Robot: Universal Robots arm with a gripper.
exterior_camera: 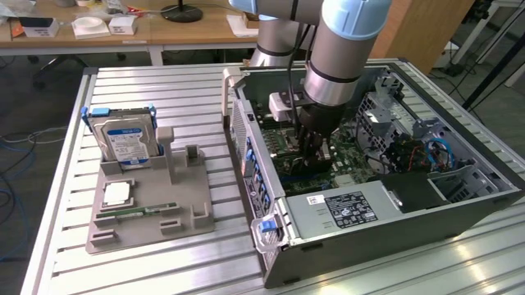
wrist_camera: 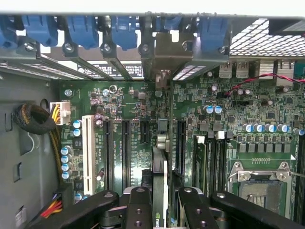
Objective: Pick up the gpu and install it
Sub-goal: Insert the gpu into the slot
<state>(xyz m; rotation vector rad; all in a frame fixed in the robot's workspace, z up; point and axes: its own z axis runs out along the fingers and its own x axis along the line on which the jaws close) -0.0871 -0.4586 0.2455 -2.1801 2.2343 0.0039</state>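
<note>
Inside open grey computer case (exterior_camera: 394,209), over green motherboard (wrist_camera: 228,109): black gripper (wrist_camera: 164,200) clamped on thin dark gpu card (wrist_camera: 161,167), held edge-on between fingers (wrist_camera: 139,207), above slots.

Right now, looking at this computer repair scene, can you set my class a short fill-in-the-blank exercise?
1. The gripper is lowered inside the open computer ____.
2. Its jaws hold the gpu edge-on above the ____ motherboard.
3. The hard drive stands upright in a grey ____ outside the case.

Missing words: case; green; holder
</note>
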